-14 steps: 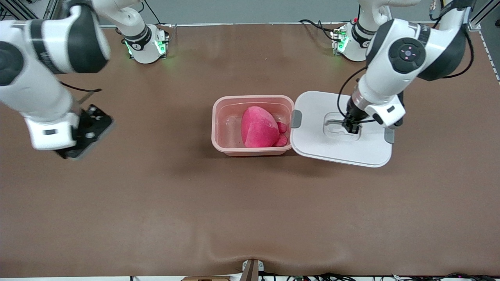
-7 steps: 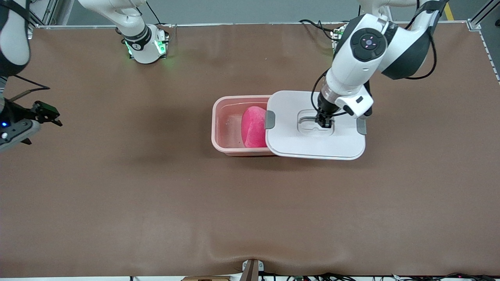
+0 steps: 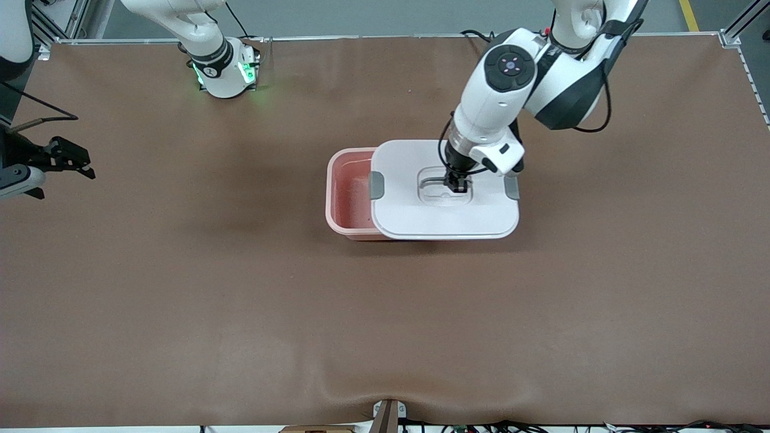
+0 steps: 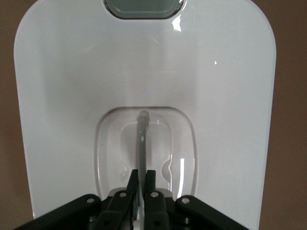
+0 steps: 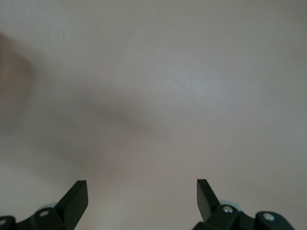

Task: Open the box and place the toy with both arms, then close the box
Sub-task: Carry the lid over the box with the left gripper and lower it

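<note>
The translucent pink box [image 3: 344, 193] stands mid-table. The white lid [image 3: 445, 216] hangs over most of it, offset toward the left arm's end, so a strip of the box at the right arm's end stays uncovered. My left gripper [image 3: 455, 184] is shut on the lid's clear handle [image 4: 142, 136], as the left wrist view shows with the gripper [image 4: 142, 175] over the lid [image 4: 62, 96]. A grey clip [image 4: 144, 6] shows at the lid's edge. The toy is hidden under the lid. My right gripper [image 3: 71, 160] is open and empty at the right arm's end of the table, and also shows in the right wrist view [image 5: 142, 192].
The right arm's base [image 3: 224, 69] with green lights stands at the table's back edge. Cables [image 3: 481, 36] lie near the left arm's base. A small fixture [image 3: 388, 415] sits at the table's front edge. Brown table [image 3: 385, 313] surrounds the box.
My left gripper carried the lid from beside the box over it toward the right arm's end, covering the toy. My right arm drew back to its end of the table.
</note>
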